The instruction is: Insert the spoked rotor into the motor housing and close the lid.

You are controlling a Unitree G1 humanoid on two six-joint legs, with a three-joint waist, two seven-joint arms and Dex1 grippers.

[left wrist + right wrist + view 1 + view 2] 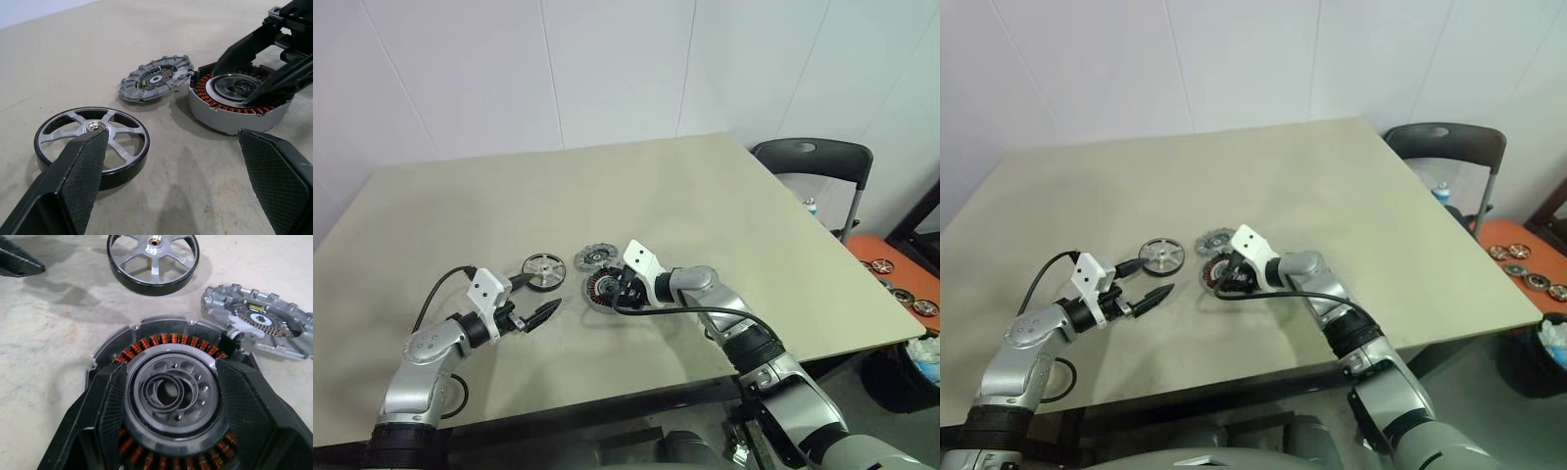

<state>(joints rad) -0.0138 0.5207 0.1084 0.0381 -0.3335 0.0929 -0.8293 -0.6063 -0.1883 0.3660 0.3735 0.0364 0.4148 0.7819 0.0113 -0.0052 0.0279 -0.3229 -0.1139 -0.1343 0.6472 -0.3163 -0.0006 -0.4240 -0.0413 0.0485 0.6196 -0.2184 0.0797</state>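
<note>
Right gripper (168, 396) part-open, black fingers astride copper-wound round motor housing (603, 288), grip unclear; left gripper (536, 314) agape, empty, near silver spoked rotor (542, 270); notched grey lid (593, 258) alongside.

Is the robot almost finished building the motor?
Not yet. Nothing is assembled: the spoked rotor, lid and motor housing lie separately on the table. The right end effector has its fingers over the housing; the left end effector waits open. Left: rotor into housing, then lid on.
</note>
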